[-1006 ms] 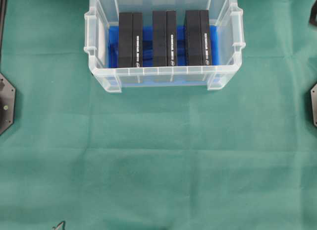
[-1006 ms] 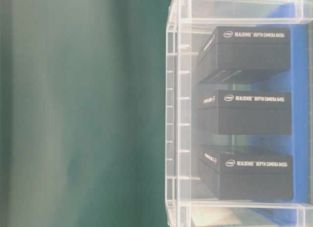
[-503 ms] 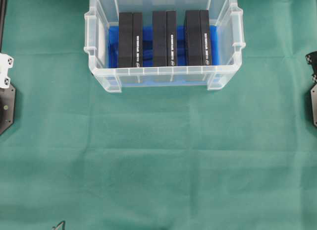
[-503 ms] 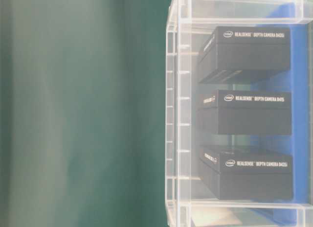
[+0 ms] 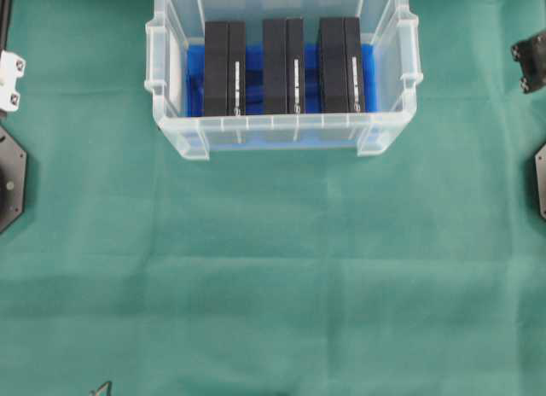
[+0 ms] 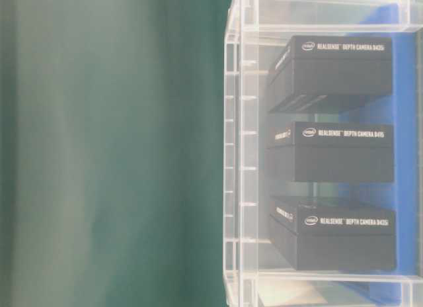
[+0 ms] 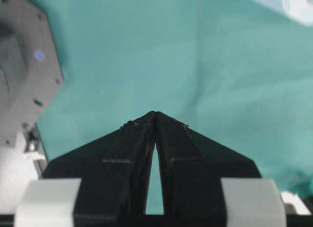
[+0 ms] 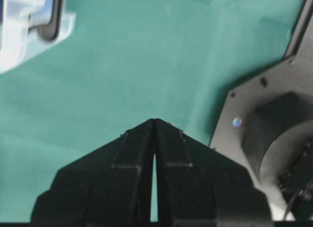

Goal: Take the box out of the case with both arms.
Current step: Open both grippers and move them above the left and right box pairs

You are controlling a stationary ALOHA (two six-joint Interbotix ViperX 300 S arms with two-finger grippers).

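Observation:
The clear plastic case (image 5: pixel 281 130) sits at the top middle of the green cloth, its bottom lined with a blue sheet (image 5: pixel 194 80). Three black boxes stand side by side in it: left (image 5: pixel 224 67), middle (image 5: pixel 284 66), right (image 5: pixel 341 65). The table-level view shows them through the case wall (image 6: pixel 241 168) with white lettering (image 6: pixel 344 133). My left gripper (image 7: pixel 155 113) is shut on nothing above bare cloth, well left of the case. Well right of the case, my right gripper (image 8: pixel 154 121) is also shut and empty. Only small arm parts show at the overhead edges.
A white piece of the left arm (image 5: pixel 10 76) and a black piece of the right arm (image 5: pixel 531 59) poke in at the overhead edges. Black arm bases sit at the left (image 5: pixel 10 178) and right (image 5: pixel 540 181) borders. Green cloth (image 5: pixel 281 268) covers the table.
Both arm parts have come into view at the overhead edges and shifted toward the top of the view. Case and boxes have not moved.

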